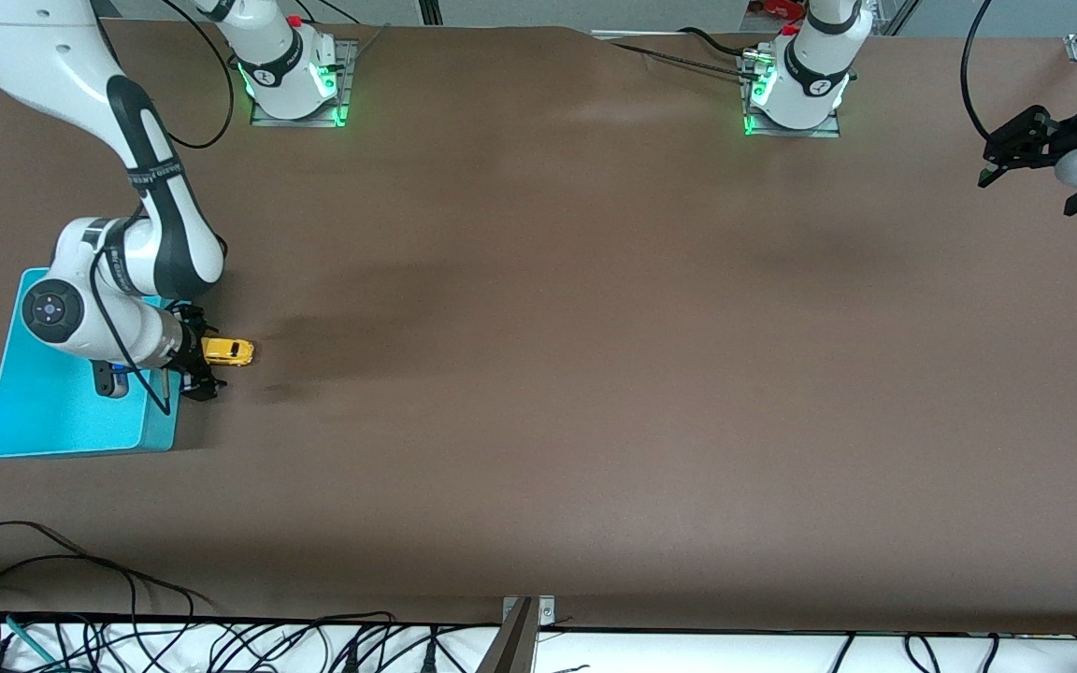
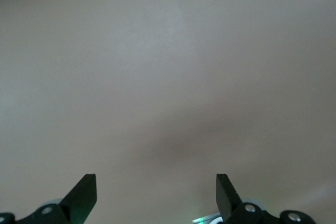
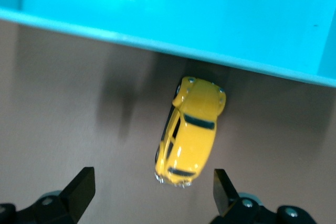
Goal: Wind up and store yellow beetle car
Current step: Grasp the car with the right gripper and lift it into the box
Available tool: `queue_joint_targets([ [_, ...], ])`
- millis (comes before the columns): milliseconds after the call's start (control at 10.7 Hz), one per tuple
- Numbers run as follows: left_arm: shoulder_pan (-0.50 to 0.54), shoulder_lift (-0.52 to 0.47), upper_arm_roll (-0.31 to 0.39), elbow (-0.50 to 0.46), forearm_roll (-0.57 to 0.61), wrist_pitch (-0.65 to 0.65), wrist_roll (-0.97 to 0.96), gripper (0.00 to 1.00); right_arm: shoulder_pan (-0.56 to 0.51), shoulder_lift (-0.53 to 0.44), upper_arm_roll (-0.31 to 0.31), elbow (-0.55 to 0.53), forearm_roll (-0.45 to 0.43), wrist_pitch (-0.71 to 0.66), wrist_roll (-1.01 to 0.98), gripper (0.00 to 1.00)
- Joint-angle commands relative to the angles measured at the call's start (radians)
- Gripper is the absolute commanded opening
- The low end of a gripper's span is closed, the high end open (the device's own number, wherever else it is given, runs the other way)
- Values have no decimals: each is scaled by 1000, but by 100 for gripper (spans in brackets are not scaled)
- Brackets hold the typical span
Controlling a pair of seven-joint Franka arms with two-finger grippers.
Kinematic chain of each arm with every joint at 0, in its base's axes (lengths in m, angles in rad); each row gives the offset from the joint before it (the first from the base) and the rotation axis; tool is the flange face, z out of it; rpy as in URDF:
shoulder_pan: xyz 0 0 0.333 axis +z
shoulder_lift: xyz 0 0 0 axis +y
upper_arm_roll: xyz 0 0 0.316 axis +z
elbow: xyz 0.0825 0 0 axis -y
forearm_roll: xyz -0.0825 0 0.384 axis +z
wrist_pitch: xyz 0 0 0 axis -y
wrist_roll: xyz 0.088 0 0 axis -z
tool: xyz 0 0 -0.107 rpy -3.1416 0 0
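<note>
The yellow beetle car (image 1: 228, 351) sits on the brown table beside the turquoise bin (image 1: 62, 411), on the bin's side toward the left arm's end. In the right wrist view the car (image 3: 191, 132) lies just outside the bin's wall (image 3: 210, 19). My right gripper (image 1: 209, 358) is low over the table at the car, open and empty. Its fingers (image 3: 81, 187) stand wide apart, with the car's end just ahead of the gap around my right gripper (image 3: 155, 187). My left gripper (image 1: 1029, 192) waits open and empty over the left arm's end of the table, and also shows in the left wrist view (image 2: 156, 187).
The bin's floor shows nothing in it where my right arm does not cover it. The two arm bases (image 1: 295, 70) (image 1: 796, 89) stand at the table's far edge. Cables (image 1: 80, 598) lie along the table's near edge.
</note>
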Motion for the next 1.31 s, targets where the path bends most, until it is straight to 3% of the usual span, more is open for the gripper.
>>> queue_joint_targets([
  [0,-5,4,-25,26,-19,-26,-165,100,1,17,-17,-39,-1,40,65,100],
  [374,-8,18,-50,60,-20,-61,-292,100,3,-25,-29,-162,-1,130,70,99],
  [560,-9,58,-59,124,-34,-98,-375,100,9,-23,-35,-168,-2,155,101,56],
  [747,-11,99,-52,183,-88,-104,-528,100,15,-28,-35,-165,-2,149,110,26],
  [1121,-46,106,-39,189,-80,-103,-526,100,15,-71,-34,-92,-1,43,109,18],
  [1214,-112,109,31,189,-80,-103,-526,100,16,-75,-29,-28,-1,-47,108,18],
])
